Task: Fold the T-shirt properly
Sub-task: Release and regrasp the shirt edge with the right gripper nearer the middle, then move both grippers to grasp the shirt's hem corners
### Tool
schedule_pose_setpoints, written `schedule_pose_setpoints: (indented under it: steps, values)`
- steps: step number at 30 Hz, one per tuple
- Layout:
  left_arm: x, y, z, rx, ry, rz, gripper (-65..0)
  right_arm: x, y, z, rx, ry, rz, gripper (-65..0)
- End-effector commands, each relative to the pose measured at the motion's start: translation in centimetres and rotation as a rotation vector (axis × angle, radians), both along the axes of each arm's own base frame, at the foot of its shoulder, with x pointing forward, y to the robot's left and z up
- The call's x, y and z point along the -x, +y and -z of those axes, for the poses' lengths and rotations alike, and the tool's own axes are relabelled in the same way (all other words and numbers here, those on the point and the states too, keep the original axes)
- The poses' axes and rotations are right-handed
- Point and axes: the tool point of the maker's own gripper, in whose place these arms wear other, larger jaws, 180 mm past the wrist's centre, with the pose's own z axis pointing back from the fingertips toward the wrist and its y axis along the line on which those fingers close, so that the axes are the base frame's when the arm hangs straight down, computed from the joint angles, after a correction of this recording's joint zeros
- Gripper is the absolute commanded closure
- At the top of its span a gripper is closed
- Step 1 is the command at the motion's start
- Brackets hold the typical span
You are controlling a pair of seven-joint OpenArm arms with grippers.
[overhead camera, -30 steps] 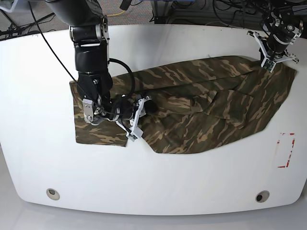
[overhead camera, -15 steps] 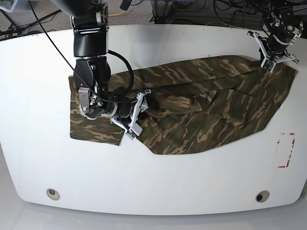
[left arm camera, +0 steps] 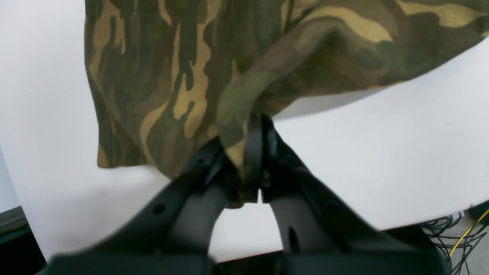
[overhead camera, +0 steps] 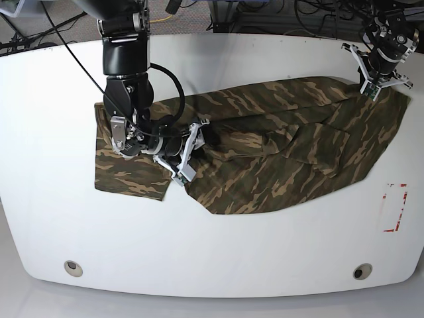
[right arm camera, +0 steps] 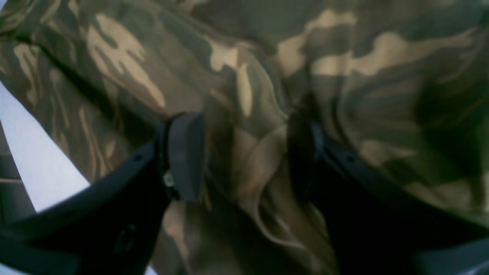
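Nearest, the right pincer (overhead camera: 186, 156) sits spread wide over bunched cloth of the T-shirt (overhead camera: 278, 152), which sprawls across the white surface (overhead camera: 218, 265), while the far left pincer (overhead camera: 376, 85) pinches its corner; seemingly mid-spreading, next needing a firm right grasp.

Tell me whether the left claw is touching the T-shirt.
Touching. In the left wrist view, the left claw is shut on the T-shirt's edge, cloth pinched between its fingers.
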Motion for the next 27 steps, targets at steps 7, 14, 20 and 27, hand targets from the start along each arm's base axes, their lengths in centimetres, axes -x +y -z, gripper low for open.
schedule_pose_setpoints:
  steps: [7, 14, 20, 27]
  values:
    - [-1.26, 0.20, -1.34, -0.011, -0.052, 0.010, 0.0, -1.58, 0.32, -1.93, -0.044, -0.071, 0.011, -29.5]
    - [-1.32, 0.15, -1.35, -0.010, -0.053, 0.012, 0.0, -2.04, -0.46, -2.10, -0.046, -0.092, 0.030, -36.8]
    - [-1.32, 0.15, -1.35, -0.010, -0.053, 0.012, 0.0, -1.91, -0.52, -1.98, -0.044, -0.090, 0.029, -21.1]
    - [-1.39, 0.10, -1.36, -0.009, -0.055, 0.013, 0.0, -1.84, -0.50, -1.97, -0.043, -0.091, 0.028, -9.8]
